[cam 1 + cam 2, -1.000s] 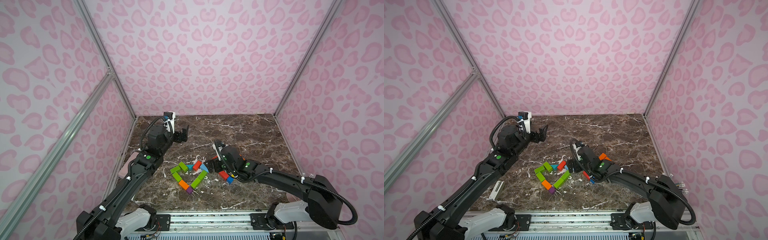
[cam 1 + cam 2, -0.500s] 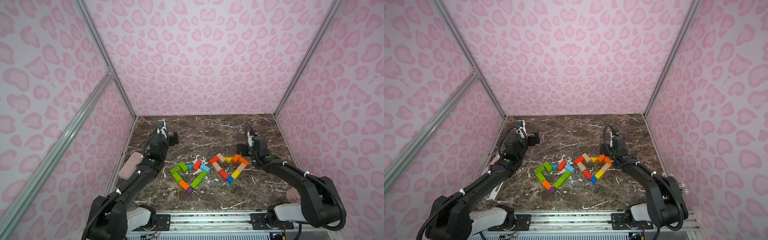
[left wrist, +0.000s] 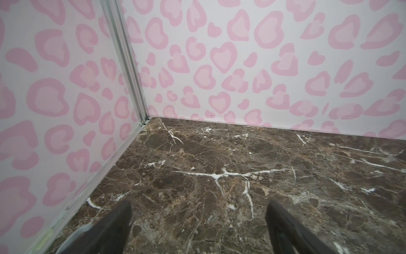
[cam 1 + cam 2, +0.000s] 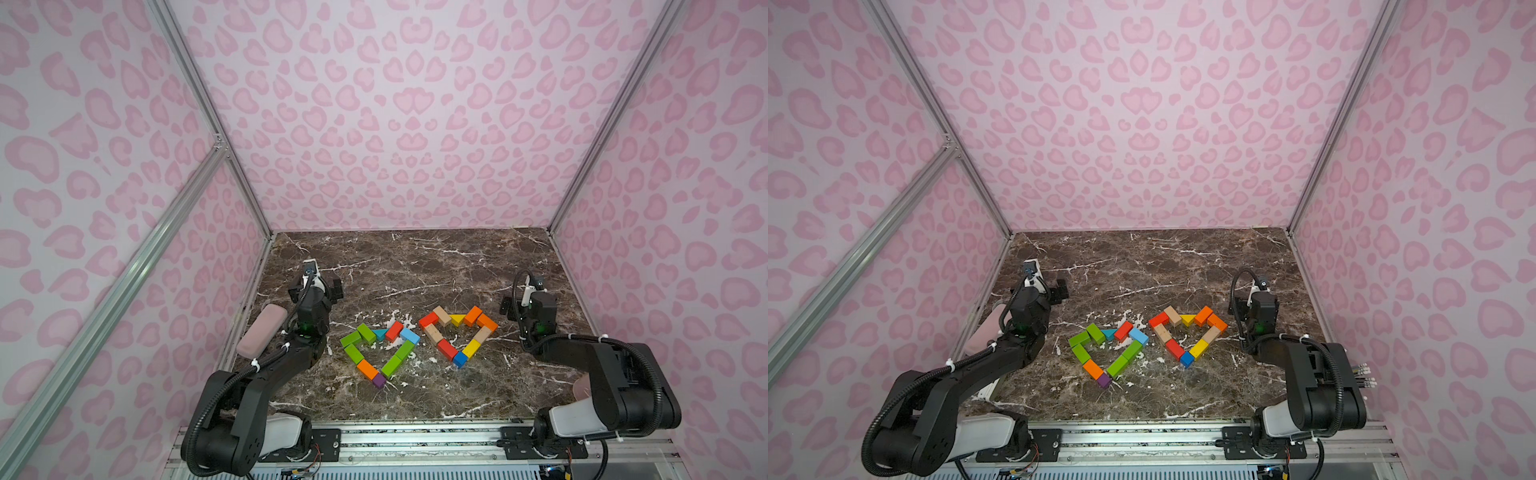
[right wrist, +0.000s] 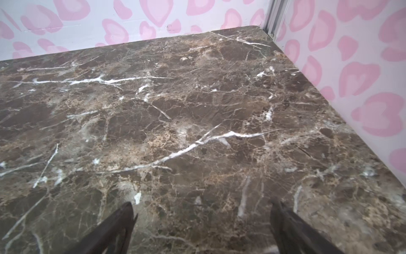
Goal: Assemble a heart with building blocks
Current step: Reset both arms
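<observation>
Right end effector (image 5: pixel 202 204) now near wall (image 5: pixel 351 66)

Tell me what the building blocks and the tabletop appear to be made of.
The building blocks look wooden: the tan block shows bare pale timber, the rest wear opaque matte paint. The tabletop has a brown marble look with white veins, smooth; real stone or printed laminate cannot be told.
</observation>
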`<action>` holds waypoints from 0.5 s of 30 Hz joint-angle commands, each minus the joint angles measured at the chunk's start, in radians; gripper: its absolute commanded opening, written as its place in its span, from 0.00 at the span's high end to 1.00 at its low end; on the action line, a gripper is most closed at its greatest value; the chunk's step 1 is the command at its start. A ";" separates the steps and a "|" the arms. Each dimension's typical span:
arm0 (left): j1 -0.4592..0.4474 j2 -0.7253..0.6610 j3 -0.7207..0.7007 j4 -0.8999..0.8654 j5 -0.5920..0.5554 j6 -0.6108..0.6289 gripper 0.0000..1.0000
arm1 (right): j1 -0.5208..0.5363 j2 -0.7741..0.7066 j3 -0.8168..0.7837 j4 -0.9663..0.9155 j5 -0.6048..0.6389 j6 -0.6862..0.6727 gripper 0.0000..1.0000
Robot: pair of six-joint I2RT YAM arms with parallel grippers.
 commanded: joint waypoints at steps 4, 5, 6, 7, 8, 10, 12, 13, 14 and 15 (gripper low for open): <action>0.010 0.074 -0.094 0.372 -0.006 0.101 0.03 | -0.015 -0.001 -0.028 0.229 -0.061 -0.028 0.01; 0.011 0.082 -0.122 0.434 -0.003 0.111 0.03 | -0.015 -0.015 -0.053 0.271 -0.075 -0.026 0.01; 0.020 0.094 -0.149 0.503 0.003 0.117 0.03 | -0.015 -0.031 -0.093 0.331 -0.079 -0.014 0.01; 0.033 0.105 -0.164 0.540 0.016 0.108 0.03 | -0.015 -0.032 -0.141 0.425 -0.072 -0.006 0.01; 0.051 0.115 -0.169 0.551 0.036 0.092 0.03 | -0.015 -0.024 -0.165 0.477 -0.068 -0.006 0.01; 0.093 0.146 -0.187 0.602 0.092 0.056 0.03 | -0.016 0.015 -0.174 0.535 -0.095 -0.022 0.01; 0.133 0.181 -0.206 0.660 0.134 0.019 0.03 | 0.008 0.042 -0.151 0.518 -0.083 -0.047 0.01; 0.146 0.192 -0.199 0.667 0.151 0.009 0.03 | 0.020 0.045 -0.150 0.517 -0.069 -0.057 0.01; 0.156 0.180 -0.176 0.597 0.176 0.003 0.03 | 0.024 0.043 -0.156 0.523 -0.059 -0.057 0.01; 0.164 0.191 -0.167 0.593 0.190 0.002 0.03 | 0.023 0.051 -0.158 0.534 -0.059 -0.055 0.01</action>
